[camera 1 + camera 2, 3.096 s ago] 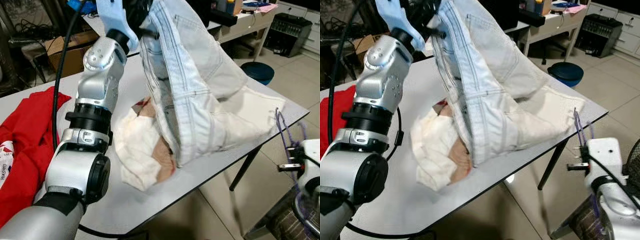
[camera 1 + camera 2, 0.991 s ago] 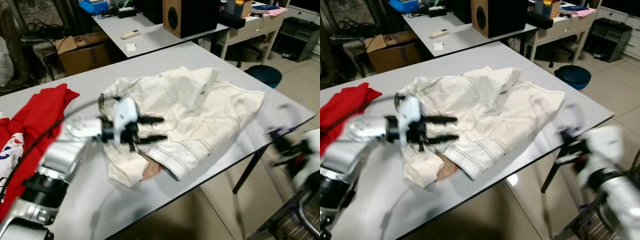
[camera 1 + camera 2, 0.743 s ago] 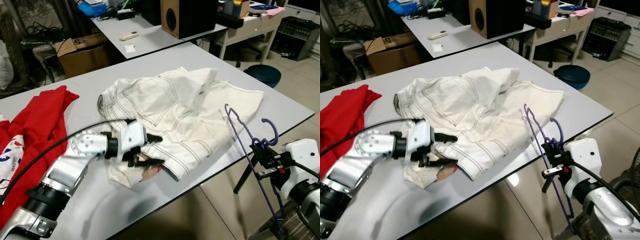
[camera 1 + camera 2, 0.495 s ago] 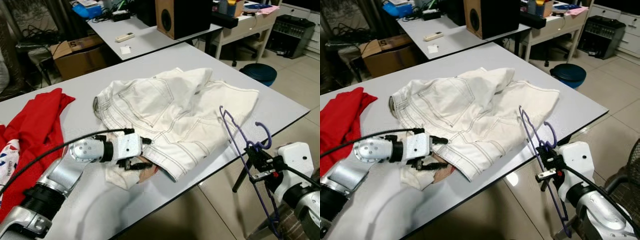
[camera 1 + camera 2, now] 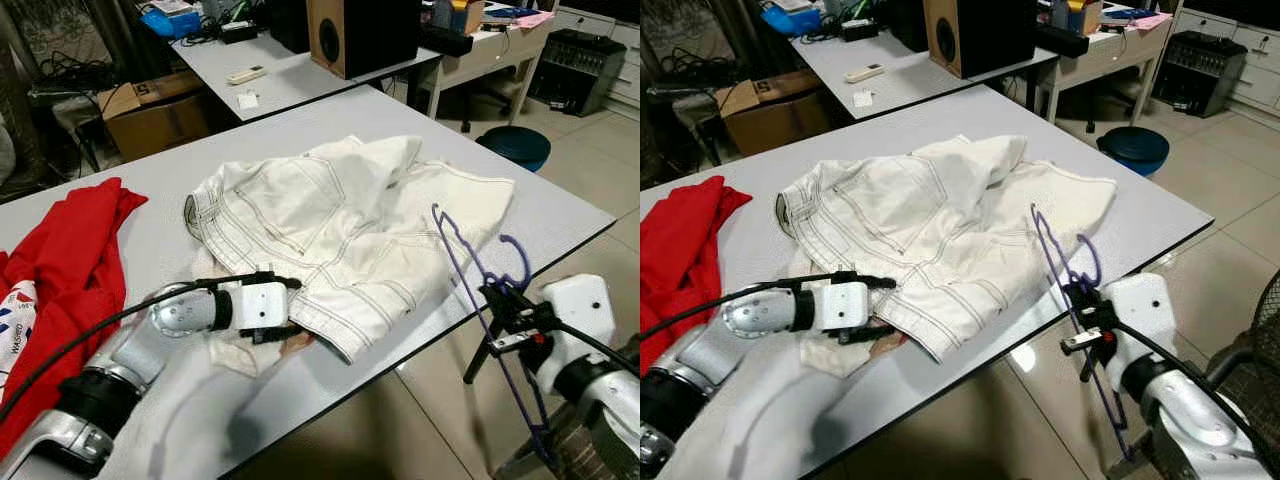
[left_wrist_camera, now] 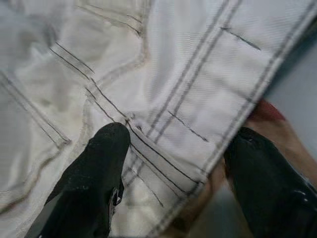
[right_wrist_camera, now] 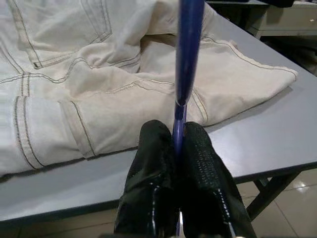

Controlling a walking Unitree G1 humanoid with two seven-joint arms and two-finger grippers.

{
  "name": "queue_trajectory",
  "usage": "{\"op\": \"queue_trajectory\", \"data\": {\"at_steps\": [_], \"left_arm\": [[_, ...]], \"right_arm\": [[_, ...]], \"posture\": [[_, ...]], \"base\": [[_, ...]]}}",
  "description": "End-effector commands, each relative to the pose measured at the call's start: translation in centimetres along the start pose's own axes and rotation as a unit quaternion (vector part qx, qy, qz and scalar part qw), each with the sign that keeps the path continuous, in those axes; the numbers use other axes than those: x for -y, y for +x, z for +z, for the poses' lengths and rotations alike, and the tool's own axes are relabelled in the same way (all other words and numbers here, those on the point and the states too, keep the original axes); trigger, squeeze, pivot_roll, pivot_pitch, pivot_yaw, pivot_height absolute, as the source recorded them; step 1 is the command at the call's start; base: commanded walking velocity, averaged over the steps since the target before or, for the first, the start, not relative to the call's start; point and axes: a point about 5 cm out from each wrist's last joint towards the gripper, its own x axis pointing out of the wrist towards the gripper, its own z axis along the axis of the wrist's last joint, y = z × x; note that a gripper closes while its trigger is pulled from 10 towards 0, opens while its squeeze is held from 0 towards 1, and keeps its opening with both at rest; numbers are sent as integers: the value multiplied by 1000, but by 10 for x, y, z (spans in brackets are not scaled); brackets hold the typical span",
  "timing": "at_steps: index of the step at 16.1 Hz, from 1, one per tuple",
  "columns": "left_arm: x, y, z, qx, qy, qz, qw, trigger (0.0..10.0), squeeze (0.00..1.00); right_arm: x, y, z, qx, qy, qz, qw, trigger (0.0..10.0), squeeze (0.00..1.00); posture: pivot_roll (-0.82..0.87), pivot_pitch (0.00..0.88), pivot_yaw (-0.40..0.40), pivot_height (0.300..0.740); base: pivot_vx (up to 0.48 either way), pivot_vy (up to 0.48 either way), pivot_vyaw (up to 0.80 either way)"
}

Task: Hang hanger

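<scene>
Nearest, off the table's front edge, the right gripper point(image 5: 1087, 325) is clamped on the purple hanger point(image 5: 1065, 268), its long axis upright, while farther in to its left the left gripper point(image 5: 283, 309), fingers apart, straddles the waistband of the white jeans point(image 5: 350, 215) on the grey table point(image 5: 560, 215).

Even indoor light fills the room and keeps the head views sharp. A bright glare patch sits on the floor point(image 5: 1023, 357) under the worktop point(image 5: 330, 105). The left wrist view is soft and slightly blurred close up.
</scene>
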Motion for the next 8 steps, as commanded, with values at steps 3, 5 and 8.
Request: {"op": "queue_trajectory", "data": {"at_steps": [3, 5, 8], "left_arm": [[-23, -19, -1, 6, 13, 82, 997, 10000, 0], [-39, -32, 2, 10, 29, 117, 993, 10000, 0], [-49, -42, 8, 15, 43, 121, 992, 10000, 0]], "right_arm": [[2, 2, 3, 11, 0, -1, 1000, 10000, 0], [6, 3, 4, 12, -2, -2, 1000, 10000, 0], [5, 6, 4, 9, -7, 10, 1000, 10000, 0]], "posture": [[-169, 0, 105, 740], [-161, 0, 99, 740], [-161, 0, 99, 740]], "base": [[0, 0, 0], [0, 0, 0], [0, 0, 0]]}}
